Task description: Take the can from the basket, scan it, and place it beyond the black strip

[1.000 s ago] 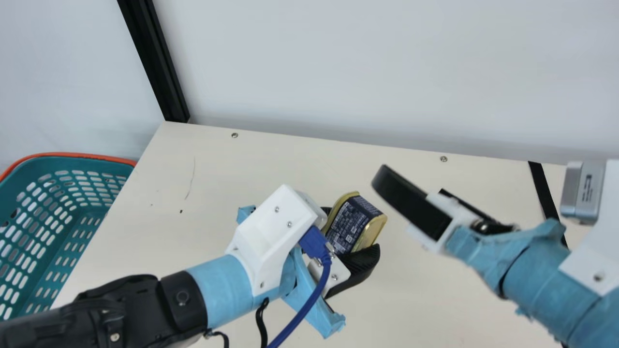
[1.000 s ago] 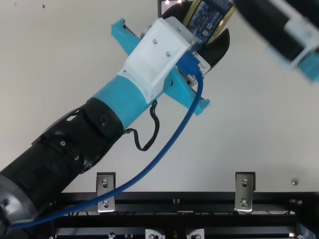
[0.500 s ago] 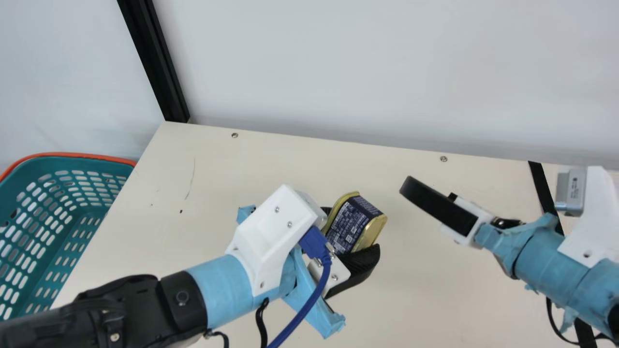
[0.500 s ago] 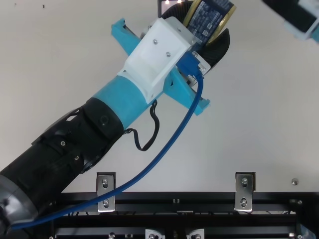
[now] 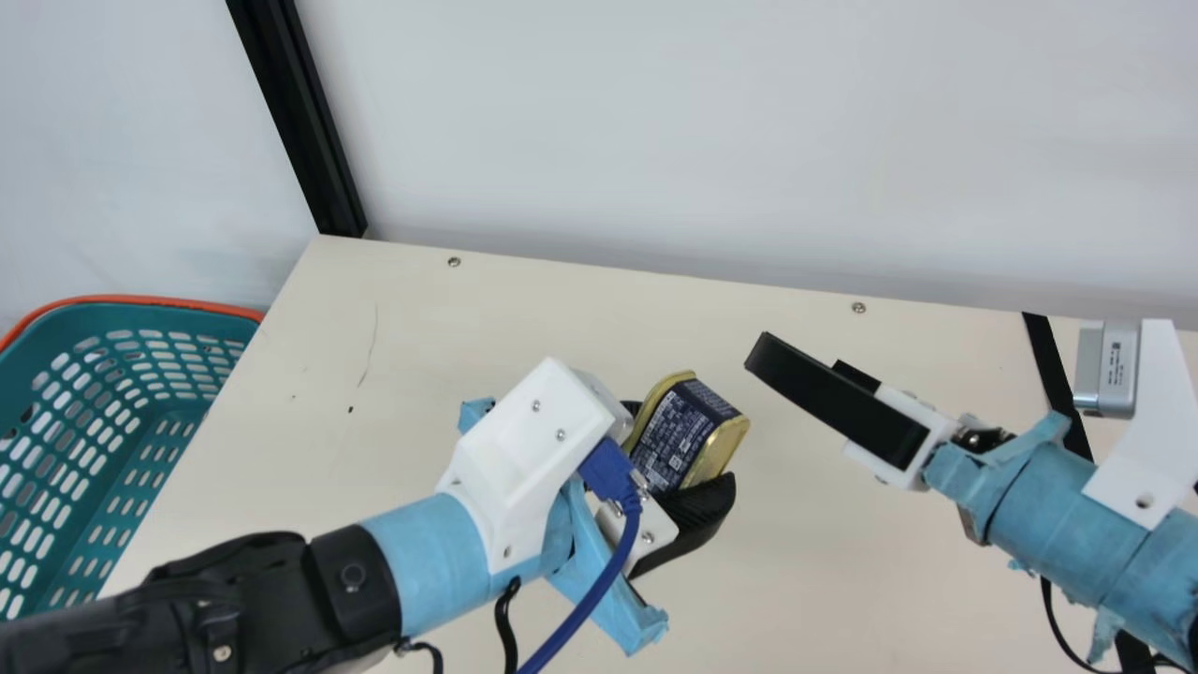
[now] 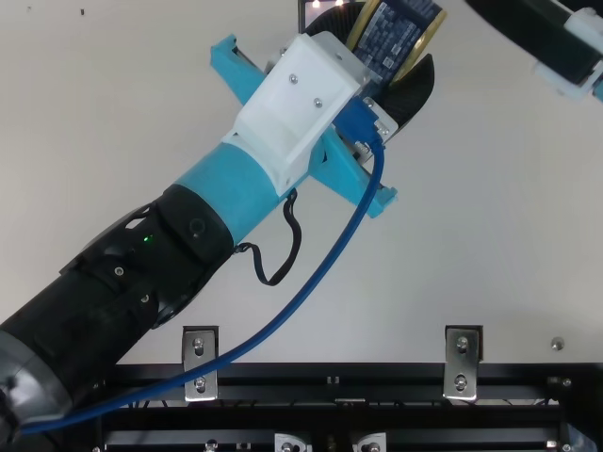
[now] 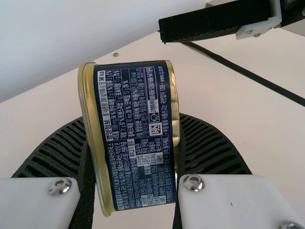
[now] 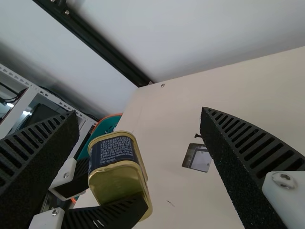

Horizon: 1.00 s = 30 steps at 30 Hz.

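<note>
Because a handover is probably coming, the left end effector is clamping the can, one end protruding, while the right one is gaping wide, empty.

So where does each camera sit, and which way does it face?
Main view: on the neck, facing across the table; shows both arms, left gripper and right gripper.
Top view: fixed above, slanting steeply down; left arm, part of right.
Left wrist view: behind the left gripper, facing the can it holds; right gripper beyond.
Right wrist view: behind the open right gripper, facing the can and basket.
All four share the can.
</note>
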Available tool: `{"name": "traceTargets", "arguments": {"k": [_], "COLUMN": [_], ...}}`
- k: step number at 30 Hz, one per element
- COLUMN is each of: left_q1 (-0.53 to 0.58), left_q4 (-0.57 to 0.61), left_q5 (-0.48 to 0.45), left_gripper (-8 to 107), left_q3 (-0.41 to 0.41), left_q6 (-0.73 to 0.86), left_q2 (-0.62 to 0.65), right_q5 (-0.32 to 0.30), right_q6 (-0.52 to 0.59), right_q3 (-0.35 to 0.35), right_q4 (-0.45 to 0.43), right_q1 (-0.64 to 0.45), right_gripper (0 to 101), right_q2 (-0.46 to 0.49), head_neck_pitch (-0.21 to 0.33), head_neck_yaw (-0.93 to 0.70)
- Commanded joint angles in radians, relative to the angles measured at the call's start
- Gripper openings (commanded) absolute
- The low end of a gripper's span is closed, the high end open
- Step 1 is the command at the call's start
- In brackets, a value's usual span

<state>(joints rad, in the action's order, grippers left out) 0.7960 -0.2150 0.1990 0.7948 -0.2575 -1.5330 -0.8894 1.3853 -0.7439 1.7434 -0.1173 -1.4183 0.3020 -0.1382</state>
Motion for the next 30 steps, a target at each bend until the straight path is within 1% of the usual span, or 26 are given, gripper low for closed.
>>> {"name": "traceTargets", "arguments": {"k": [1,16,30], "left_q1": [0.000,0.000,0.000], "left_q4": [0.000,0.000,0.000], "left_q5": [0.000,0.000,0.000], "left_gripper": [10,10,10], "left_q3": [0.000,0.000,0.000], "left_q6": [0.000,0.000,0.000], "left_q2": [0.000,0.000,0.000], "right_q5": [0.002,0.059,0.107], "right_q6": [0.001,0.040,0.067], "right_q3": [-0.001,-0.003,-0.005], "right_q4": [0.002,0.002,0.002], "right_q1": [0.013,0.159,0.212], "right_gripper": [101,101,101], "right_q2": [0.001,-0.018,-0.055], "head_neck_pitch": [0.000,0.000,0.000], "head_neck_yaw": [0.010,0.010,0.010]}}
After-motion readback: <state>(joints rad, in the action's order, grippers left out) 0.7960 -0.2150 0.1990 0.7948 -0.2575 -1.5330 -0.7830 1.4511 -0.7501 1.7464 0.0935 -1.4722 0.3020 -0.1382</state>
